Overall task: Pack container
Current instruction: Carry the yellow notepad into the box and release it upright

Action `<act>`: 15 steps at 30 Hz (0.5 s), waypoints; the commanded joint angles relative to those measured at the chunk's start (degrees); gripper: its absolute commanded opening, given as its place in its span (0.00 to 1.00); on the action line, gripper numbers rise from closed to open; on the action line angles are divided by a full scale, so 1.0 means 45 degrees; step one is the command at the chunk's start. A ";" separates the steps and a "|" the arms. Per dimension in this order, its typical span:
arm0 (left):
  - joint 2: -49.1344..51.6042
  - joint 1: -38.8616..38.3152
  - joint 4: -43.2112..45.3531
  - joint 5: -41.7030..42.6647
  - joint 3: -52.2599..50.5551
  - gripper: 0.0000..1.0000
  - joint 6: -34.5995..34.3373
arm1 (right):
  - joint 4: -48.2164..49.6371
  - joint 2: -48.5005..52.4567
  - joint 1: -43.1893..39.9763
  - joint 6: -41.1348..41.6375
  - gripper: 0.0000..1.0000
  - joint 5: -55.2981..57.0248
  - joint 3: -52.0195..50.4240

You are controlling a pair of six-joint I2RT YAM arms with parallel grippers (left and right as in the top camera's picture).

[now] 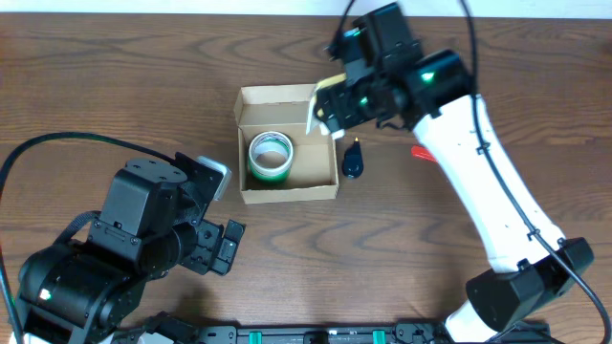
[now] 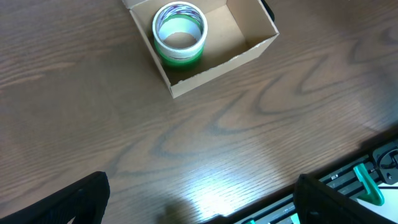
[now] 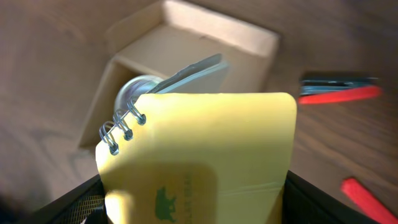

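The container (image 1: 325, 187) is an open tan cardboard box at the table's middle, and it shows in the left wrist view (image 2: 217, 62) and the right wrist view (image 3: 249, 38) too. A green-and-white tape roll (image 1: 271, 155) lies in its left half (image 2: 179, 31). My right gripper (image 1: 335, 103) is shut on a yellow spiral-bound notepad (image 3: 205, 155) and holds it above the box's right rear corner. My left gripper (image 2: 199, 205) is open and empty, high over bare table in front of the box.
A dark blue oval object (image 1: 354, 161) lies just right of the box. A red marker (image 1: 423, 151) lies further right. In the right wrist view a red-and-black pen (image 3: 339, 90) and another red item (image 3: 367, 198) lie beside the box.
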 commanded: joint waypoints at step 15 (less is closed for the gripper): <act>-0.0015 0.0024 -0.0044 -0.0092 0.0121 0.95 -0.0083 | -0.0049 0.2030 0.2482 0.1821 0.73 0.2157 -0.0253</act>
